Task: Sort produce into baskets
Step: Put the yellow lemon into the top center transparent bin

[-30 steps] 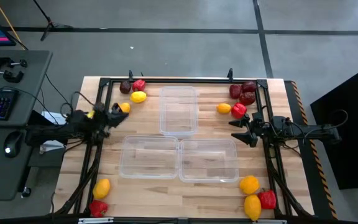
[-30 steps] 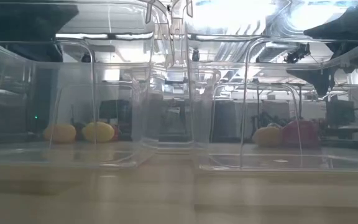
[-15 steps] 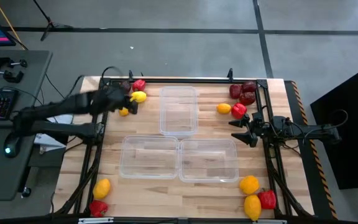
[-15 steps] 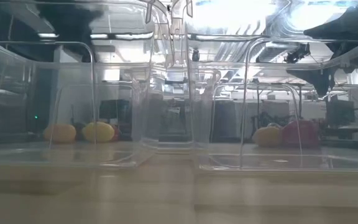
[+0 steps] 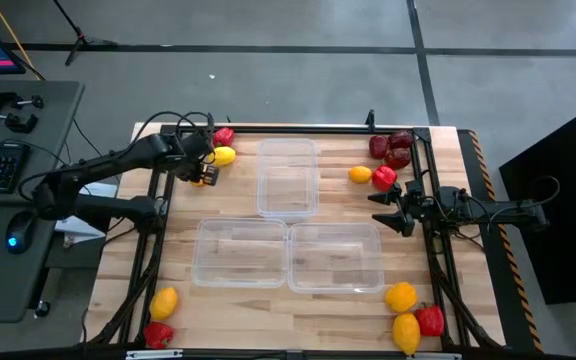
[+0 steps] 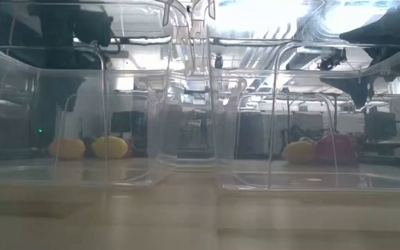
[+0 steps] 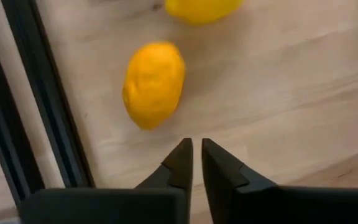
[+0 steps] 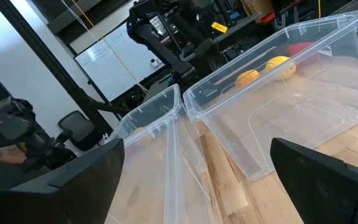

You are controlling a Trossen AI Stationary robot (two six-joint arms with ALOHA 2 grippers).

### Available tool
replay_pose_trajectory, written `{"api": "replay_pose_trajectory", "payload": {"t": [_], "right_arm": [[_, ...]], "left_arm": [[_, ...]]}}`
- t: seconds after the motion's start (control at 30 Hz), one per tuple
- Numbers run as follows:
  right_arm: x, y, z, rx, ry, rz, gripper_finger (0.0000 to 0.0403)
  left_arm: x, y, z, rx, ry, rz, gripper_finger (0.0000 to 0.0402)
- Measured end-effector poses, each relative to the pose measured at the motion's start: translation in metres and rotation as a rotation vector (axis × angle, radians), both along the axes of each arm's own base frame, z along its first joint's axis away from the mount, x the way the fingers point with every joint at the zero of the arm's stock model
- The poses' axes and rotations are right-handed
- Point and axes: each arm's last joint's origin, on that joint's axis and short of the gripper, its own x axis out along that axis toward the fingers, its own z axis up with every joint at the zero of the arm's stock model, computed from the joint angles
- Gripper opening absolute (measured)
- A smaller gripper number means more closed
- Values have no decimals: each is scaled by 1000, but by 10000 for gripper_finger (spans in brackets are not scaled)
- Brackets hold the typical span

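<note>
near edge of table: yellow-orange piece and red pepper at left corner; orange citrus, lemon and red pepper at right corner. untouched.

next back: two clear baskets side by side, left one, right one, nothing in either. third basket behind them, toward centre, also nothing in it.

right gripper waiting off the right basket's far right corner, fingers spread wide, holding nothing. just beyond it: orange piece, red pepper, maroon fruits.

far left: left gripper at work, well above the wood just beside an orange citrus. fingers nearly pressed together, thin gap only, pinching nothing. key relation: in wrist view, citrus sits just ahead of the tips and off to one side, not between them, no contact. oval, long axis roughly in line with the fingers, slightly tilted. lemon just past it, red pepper and dark fruit nearby at the far frame rail.

left arm clearly nearer this cluster; right arm well apart from it. likely needs: spread fingers, shift sideways to centre on citrus, lower, close across its short axis. risk: nudging and rolling it toward the lemon or side rail.
</note>
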Motion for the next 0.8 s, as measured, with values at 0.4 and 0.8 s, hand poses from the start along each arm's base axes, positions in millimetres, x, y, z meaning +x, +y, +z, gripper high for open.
{"api": "replay_pose_trajectory", "payload": {"t": [0.4, 0.8], "right_arm": [[0, 0, 0, 0, 0, 0, 392], [0, 0, 0, 0, 0, 0, 392]], "left_arm": [[-11, 16, -3, -42, -6, -18, 203], [0, 54, -35, -94, 85, -69, 320]]}}
